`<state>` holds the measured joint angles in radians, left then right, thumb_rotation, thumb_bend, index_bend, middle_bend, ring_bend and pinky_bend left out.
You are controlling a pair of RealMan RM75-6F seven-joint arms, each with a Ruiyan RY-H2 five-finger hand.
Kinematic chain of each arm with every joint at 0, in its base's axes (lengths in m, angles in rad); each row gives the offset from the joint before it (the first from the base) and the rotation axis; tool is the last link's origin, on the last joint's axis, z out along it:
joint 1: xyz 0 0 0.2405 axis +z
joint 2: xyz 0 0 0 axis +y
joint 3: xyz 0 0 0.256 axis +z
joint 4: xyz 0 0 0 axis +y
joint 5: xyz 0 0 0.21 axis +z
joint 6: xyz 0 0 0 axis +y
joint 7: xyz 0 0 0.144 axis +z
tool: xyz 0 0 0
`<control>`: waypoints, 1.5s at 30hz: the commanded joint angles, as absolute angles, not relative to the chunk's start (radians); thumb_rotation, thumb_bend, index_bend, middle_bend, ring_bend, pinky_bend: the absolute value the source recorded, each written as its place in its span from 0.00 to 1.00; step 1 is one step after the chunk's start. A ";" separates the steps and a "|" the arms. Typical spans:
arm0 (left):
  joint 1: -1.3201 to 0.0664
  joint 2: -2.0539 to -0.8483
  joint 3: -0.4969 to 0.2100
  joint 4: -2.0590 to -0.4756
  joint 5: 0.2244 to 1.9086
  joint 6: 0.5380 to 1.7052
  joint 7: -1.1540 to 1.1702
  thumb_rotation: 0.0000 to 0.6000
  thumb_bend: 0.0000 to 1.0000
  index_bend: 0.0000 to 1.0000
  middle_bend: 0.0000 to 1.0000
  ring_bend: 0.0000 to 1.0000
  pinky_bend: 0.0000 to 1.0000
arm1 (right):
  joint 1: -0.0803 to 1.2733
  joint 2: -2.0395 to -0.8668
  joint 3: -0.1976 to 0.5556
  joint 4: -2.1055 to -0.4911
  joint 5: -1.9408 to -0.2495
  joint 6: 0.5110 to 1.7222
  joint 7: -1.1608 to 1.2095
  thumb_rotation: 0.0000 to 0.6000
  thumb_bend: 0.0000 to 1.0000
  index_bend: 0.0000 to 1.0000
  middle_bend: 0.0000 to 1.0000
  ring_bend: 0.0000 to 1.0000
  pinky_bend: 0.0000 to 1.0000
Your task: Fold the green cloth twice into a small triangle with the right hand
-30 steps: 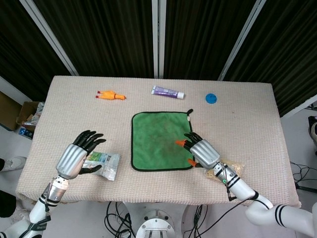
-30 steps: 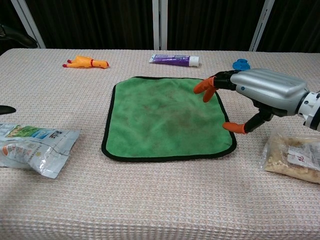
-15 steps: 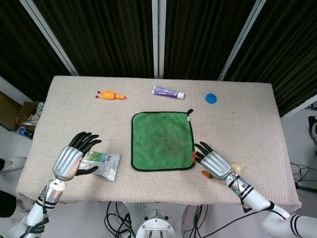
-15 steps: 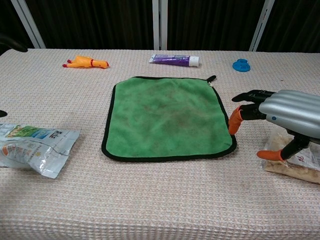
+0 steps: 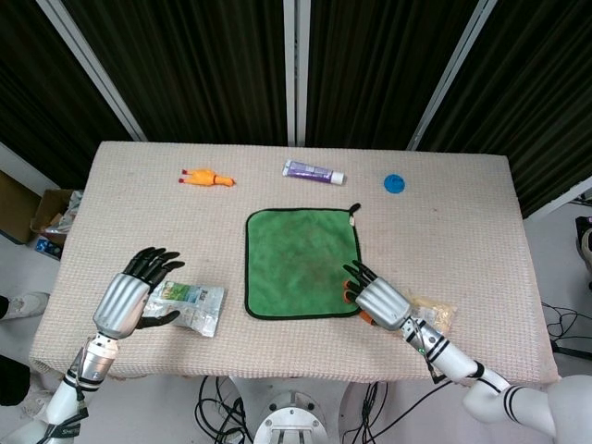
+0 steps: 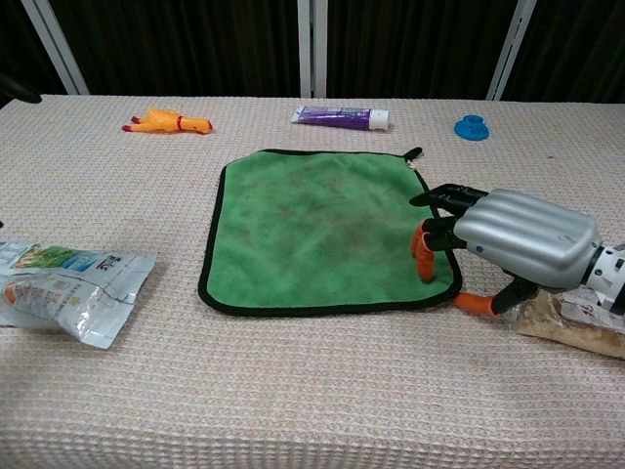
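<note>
I have the green cloth [image 6: 322, 230] flat at table centre, unfolded. My right hand [image 6: 518, 239] sits at its near-right corner, fingers apart over the hem, thumb outside, nothing pinched. Next: close on that corner and carry it diagonally across.

Dark curtains with pale metal struts [image 5: 290, 65] hang behind the beige-covered table [image 5: 462, 213].

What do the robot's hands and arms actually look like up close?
Each hand, left hand and right hand, has a ribbed silver metal back and black fingers. The right hand's thumb and some fingers end in orange tips. The wrists are silver, and the forearms are white with black bands.
</note>
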<state>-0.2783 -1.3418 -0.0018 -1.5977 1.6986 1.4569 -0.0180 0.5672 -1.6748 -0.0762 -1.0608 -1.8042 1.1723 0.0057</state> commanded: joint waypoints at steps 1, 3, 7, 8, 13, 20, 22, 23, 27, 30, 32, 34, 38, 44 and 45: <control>-0.279 -1.342 -0.002 -1.596 1.698 1.457 -0.020 1.00 0.00 0.23 0.18 0.13 0.13 | 0.579 -1.715 -0.076 -1.004 -1.815 1.195 0.039 1.00 0.33 0.56 0.32 0.07 0.08; -0.280 -1.342 -0.001 -1.595 1.700 1.457 -0.024 1.00 0.00 0.23 0.17 0.13 0.13 | 0.584 -1.732 -0.078 -0.975 -1.819 1.207 0.060 1.00 0.37 0.60 0.33 0.08 0.10; -0.280 -1.334 0.003 -1.595 1.707 1.460 -0.028 1.00 0.00 0.23 0.17 0.13 0.13 | 0.579 -1.732 -0.090 -0.956 -1.831 1.244 0.081 1.00 0.44 0.70 0.36 0.10 0.11; -0.278 -1.333 0.003 -1.595 1.706 1.463 -0.030 1.00 0.00 0.23 0.17 0.13 0.13 | 0.574 -1.717 -0.095 -0.970 -1.832 1.256 0.081 1.00 0.45 0.71 0.36 0.10 0.11; -0.273 -1.332 0.004 -1.590 1.701 1.468 -0.037 1.00 0.00 0.23 0.17 0.13 0.13 | 0.548 -1.602 -0.123 -1.099 -1.832 1.283 0.045 1.00 0.46 0.74 0.36 0.10 0.11; -0.279 -1.334 0.006 -1.594 1.706 1.462 -0.031 1.00 0.00 0.23 0.17 0.13 0.13 | 0.522 -1.431 -0.182 -1.304 -1.838 1.261 -0.041 1.00 0.46 0.74 0.36 0.10 0.11; -0.279 -1.335 0.005 -1.596 1.708 1.463 -0.029 1.00 0.00 0.23 0.17 0.13 0.13 | 0.515 -1.397 -0.197 -1.347 -1.841 1.256 -0.058 1.00 0.46 0.74 0.36 0.10 0.11; -0.279 -1.335 0.005 -1.597 1.709 1.464 -0.028 1.00 0.00 0.23 0.17 0.13 0.13 | 0.511 -1.378 -0.205 -1.370 -1.843 1.252 -0.072 1.00 0.46 0.74 0.36 0.10 0.11; -0.281 -1.335 0.005 -1.596 1.708 1.461 -0.028 1.00 0.00 0.23 0.17 0.13 0.13 | 0.506 -1.336 -0.203 -1.430 -1.836 1.240 -0.112 1.00 0.46 0.74 0.36 0.10 0.11; -0.283 -1.336 0.004 -1.597 1.704 1.455 -0.029 1.00 0.00 0.23 0.17 0.13 0.13 | 0.521 -1.338 -0.168 -1.451 -1.814 1.218 -0.134 1.00 0.46 0.74 0.36 0.10 0.11; -0.284 -1.336 0.005 -1.598 1.704 1.454 -0.030 1.00 0.00 0.23 0.17 0.13 0.13 | 0.543 -1.354 -0.131 -1.457 -1.798 1.196 -0.146 1.00 0.46 0.74 0.36 0.10 0.11; -0.283 -1.335 0.005 -1.598 1.703 1.456 -0.031 1.00 0.00 0.23 0.17 0.13 0.13 | 0.572 -1.377 -0.090 -1.458 -1.777 1.164 -0.157 1.00 0.46 0.74 0.36 0.10 0.11; -0.277 -1.330 0.005 -1.596 1.700 1.465 -0.036 1.00 0.00 0.23 0.17 0.13 0.13 | 0.635 -1.429 -0.015 -1.442 -1.720 1.081 -0.165 1.00 0.46 0.74 0.36 0.10 0.11; -0.271 -1.327 0.009 -1.589 1.695 1.467 -0.045 1.00 0.00 0.23 0.17 0.13 0.13 | 0.726 -1.520 0.063 -1.382 -1.649 0.962 -0.180 1.00 0.46 0.74 0.36 0.10 0.11; -0.270 -1.327 0.010 -1.587 1.694 1.468 -0.047 1.00 0.00 0.23 0.17 0.13 0.13 | 0.745 -1.539 0.078 -1.363 -1.635 0.939 -0.186 1.00 0.46 0.74 0.36 0.10 0.11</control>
